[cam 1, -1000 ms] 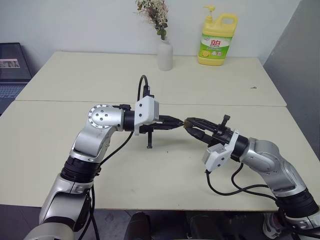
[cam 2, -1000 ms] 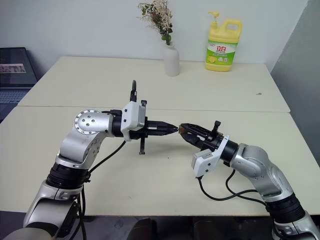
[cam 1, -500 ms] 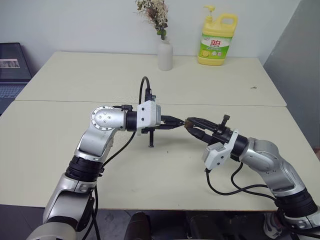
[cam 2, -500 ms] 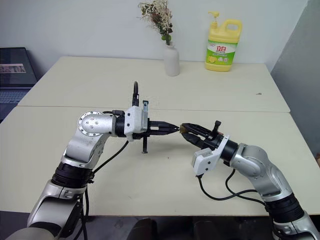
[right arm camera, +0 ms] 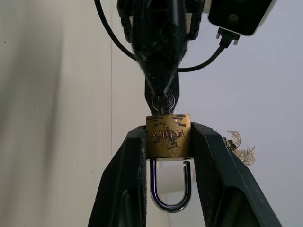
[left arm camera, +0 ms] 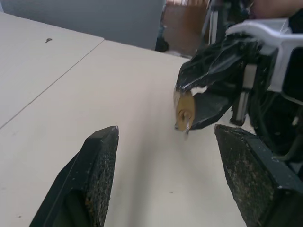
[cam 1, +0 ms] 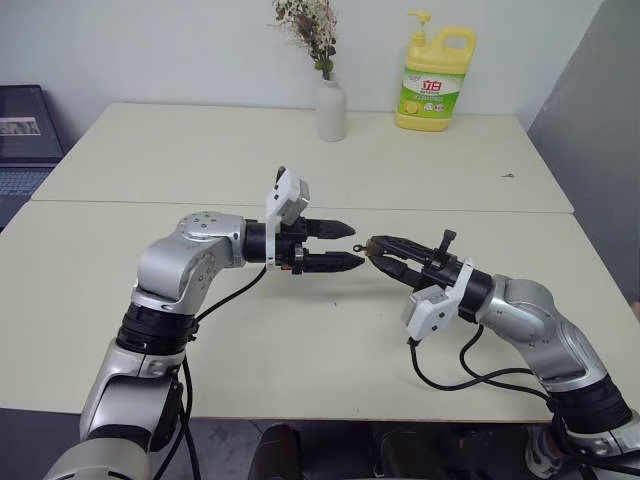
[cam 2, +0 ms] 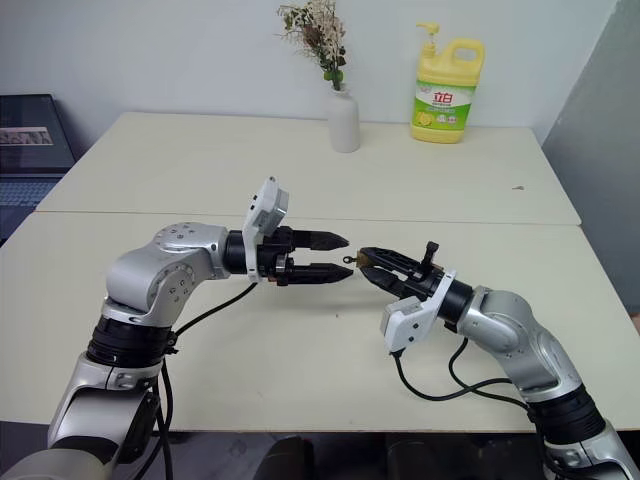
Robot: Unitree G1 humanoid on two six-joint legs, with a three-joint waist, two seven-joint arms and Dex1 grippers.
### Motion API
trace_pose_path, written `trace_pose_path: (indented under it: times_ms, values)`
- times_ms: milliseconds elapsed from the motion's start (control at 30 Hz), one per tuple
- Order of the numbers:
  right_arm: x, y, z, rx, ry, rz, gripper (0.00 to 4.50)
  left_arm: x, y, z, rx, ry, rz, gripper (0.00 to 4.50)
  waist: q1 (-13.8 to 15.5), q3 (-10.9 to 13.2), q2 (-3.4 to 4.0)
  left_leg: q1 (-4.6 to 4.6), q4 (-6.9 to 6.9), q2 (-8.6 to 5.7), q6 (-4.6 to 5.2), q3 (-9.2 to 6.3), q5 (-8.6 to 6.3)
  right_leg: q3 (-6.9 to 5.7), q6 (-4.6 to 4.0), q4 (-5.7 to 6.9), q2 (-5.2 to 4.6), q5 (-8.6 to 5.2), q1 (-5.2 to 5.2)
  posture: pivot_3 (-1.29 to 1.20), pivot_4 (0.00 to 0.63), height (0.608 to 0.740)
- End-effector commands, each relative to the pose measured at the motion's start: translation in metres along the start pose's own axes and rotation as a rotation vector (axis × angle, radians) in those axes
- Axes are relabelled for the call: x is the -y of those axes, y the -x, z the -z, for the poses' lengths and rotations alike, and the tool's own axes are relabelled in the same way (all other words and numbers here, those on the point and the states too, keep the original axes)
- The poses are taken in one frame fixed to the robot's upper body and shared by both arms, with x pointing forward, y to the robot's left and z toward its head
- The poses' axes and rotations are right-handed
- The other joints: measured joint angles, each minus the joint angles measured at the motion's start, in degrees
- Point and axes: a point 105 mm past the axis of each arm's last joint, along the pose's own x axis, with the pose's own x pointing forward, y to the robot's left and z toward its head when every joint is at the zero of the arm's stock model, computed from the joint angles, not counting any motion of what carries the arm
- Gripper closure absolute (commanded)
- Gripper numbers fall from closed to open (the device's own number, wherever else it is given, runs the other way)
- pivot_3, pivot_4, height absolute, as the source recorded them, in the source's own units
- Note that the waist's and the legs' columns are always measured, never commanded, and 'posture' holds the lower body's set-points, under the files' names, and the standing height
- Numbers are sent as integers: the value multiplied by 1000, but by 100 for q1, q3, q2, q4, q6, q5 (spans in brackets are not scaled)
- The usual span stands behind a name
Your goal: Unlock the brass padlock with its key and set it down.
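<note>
While right jaws grip the brass padlock (right arm camera: 168, 136), left jaws gape.

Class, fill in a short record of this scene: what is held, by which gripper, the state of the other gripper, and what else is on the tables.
Held object: small brass padlock with silver shackle, key in its keyhole
Holder: right gripper, fingers clamping the body
Left gripper: fingers open, facing the padlock, holding nothing
Far table: white vase of dried flowers, yellow detergent bottle

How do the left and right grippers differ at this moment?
The left gripper stands open and holds nothing; the right gripper is shut on the brass padlock. The left points toward the right arm, the right toward the left arm. Both have black fingers and hang above the table.
</note>
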Motion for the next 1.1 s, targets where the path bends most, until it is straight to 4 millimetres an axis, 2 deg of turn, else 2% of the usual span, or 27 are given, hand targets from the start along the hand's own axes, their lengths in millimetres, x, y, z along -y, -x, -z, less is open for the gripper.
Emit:
trace_pose_path:
  times_ms: [33,200,567,733,933,1100]
  values:
    - [10,-2,-9,45,21,34,3558,5,-1,-15,29,-24,2,1227,-2,0,0,0,0,0,0,0,0,0,0,0,0,0,0,0,150,740]
    - [10,-2,-10,49,20,34,3558,1,-6,-8,0,-26,-26,1227,-3,0,0,2,0,0,0,-1,0,0,0,2,0,0,0,0,150,740]
    - [11,-4,-12,55,22,36,3558,2,-10,-8,6,-16,-16,1227,-2,0,0,2,0,0,-1,0,0,0,0,2,0,0,0,0,150,740]
    - [11,-5,-13,62,25,36,3558,3,-12,-7,8,-9,-6,2413,-1,0,0,1,0,0,-1,0,0,1,0,2,0,0,0,0,150,740]
    - [12,-6,-14,67,26,39,3558,4,-13,-6,10,-11,2,4337,-2,0,0,1,0,0,-1,1,0,0,0,2,0,0,0,0,150,740]
    - [13,-7,-15,70,19,46,3558,5,-14,-6,11,-13,5,4344,-2,0,0,2,0,0,-1,0,0,0,0,2,0,0,0,0,150,740]
